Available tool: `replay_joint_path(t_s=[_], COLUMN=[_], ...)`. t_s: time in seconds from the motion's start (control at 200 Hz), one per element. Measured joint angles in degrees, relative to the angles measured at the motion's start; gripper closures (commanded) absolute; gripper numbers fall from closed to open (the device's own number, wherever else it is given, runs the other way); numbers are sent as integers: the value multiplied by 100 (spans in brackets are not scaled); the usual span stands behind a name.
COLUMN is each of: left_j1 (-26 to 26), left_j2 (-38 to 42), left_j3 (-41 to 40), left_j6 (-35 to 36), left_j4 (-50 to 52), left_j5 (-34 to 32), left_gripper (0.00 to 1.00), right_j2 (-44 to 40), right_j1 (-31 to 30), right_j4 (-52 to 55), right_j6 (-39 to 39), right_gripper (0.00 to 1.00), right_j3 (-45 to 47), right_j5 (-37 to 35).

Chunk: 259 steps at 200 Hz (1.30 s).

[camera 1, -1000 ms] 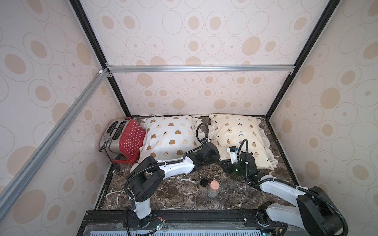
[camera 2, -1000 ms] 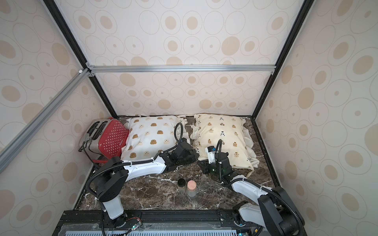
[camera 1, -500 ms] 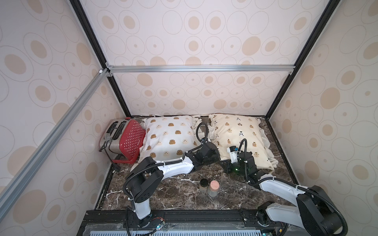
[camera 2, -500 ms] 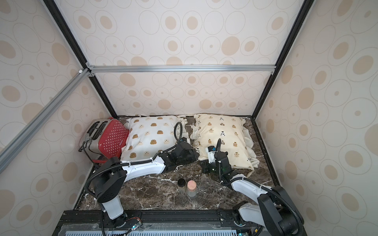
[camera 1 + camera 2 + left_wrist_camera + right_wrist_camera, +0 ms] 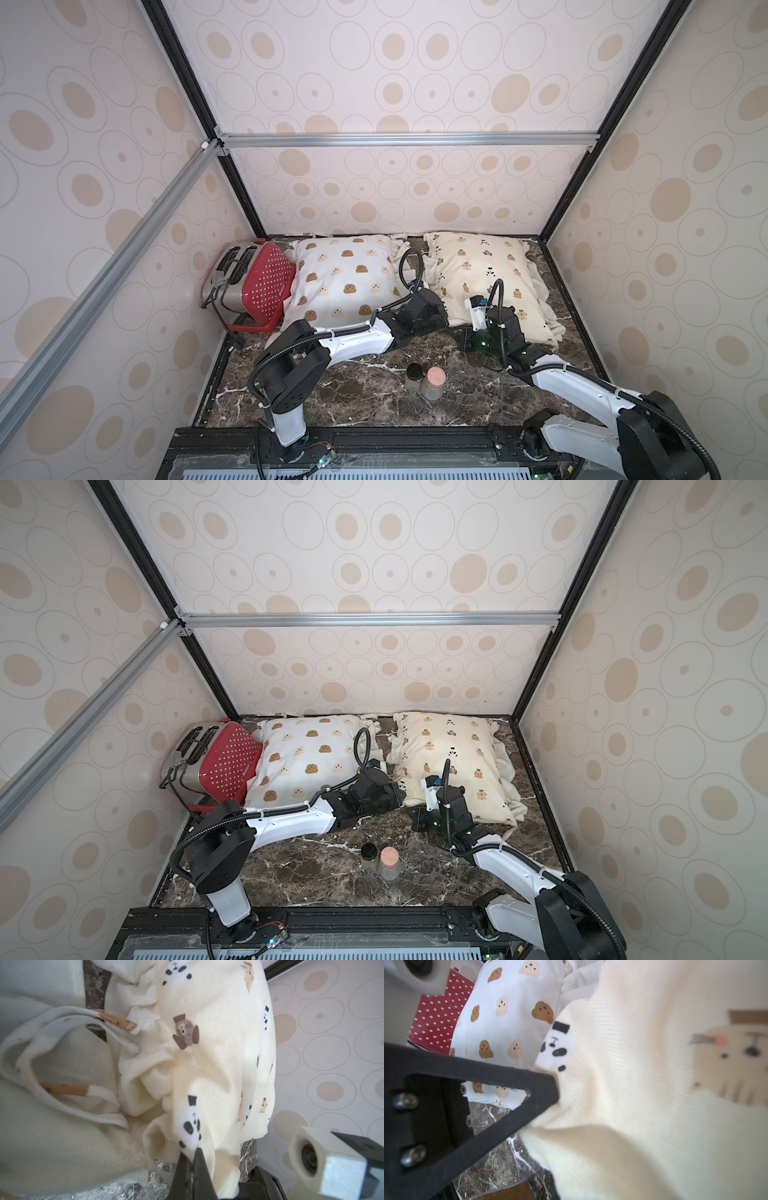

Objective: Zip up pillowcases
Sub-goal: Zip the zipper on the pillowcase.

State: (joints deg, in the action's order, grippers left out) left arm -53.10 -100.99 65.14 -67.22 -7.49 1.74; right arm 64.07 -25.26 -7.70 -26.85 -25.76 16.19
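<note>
Your left gripper (image 5: 192,1155) is clenching a panda-printed corner of the cream-yellow pillowcase (image 5: 478,266) lying at one o'clock; your right gripper (image 5: 548,1093) is clamping its near edge. The wrist-camera label (image 5: 477,311) is showing unreadable print.

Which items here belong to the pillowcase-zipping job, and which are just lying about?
Belongs to the job:
- cream-yellow pillowcase, pinched at its edge by the left end effector
- white bear-face pillowcase

Just lying about:
- red dotted toaster
- dark-lidded jar
- pink-lidded jar
</note>
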Motion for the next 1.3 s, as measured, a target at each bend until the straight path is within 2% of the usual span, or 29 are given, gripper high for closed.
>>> replay_joint_path(t_s=[0.661,1.297], left_j1=[50,201], left_j2=[201,479], left_j3=[-116,-398], left_j6=[-2,-4], left_j4=[76,74], left_j5=[-96,-212], left_gripper=[100,100], right_j2=[-343,-734], right_j1=[63,734], right_j4=[990,1690], right_j6=[-72,-378], right_gripper=[100,100], right_j3=[-66,92], right_j5=[-439,-590])
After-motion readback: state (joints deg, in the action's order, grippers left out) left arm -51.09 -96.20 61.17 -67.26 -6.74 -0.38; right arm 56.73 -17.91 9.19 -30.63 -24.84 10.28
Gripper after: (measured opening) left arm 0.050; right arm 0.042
